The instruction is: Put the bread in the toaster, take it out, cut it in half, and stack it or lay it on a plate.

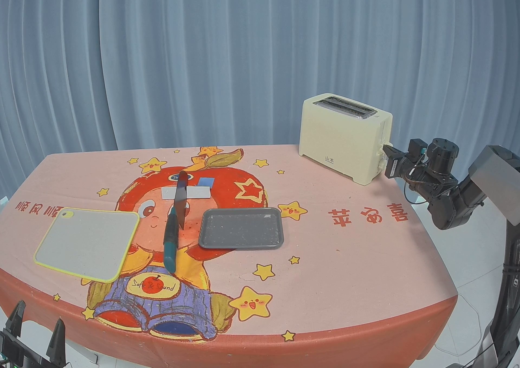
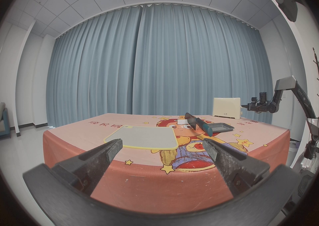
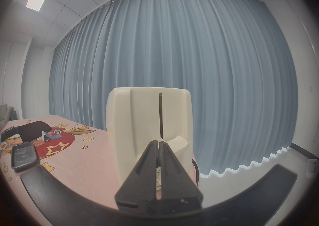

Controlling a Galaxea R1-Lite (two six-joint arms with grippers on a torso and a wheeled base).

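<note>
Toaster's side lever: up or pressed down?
Down. On the cream plastic toaster, the lever sits at the bottom of its dark vertical slot; the shut right end effector points at it.

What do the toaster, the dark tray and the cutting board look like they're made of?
Toaster: probably a cream plastic shell, smooth with a soft sheen.
Tray: dark grey, matte and speckled, with a thin raised rim; likely coated metal or melamine.
Cutting board: seemingly pale grey plastic, matte, with a yellow-green edge.
</note>
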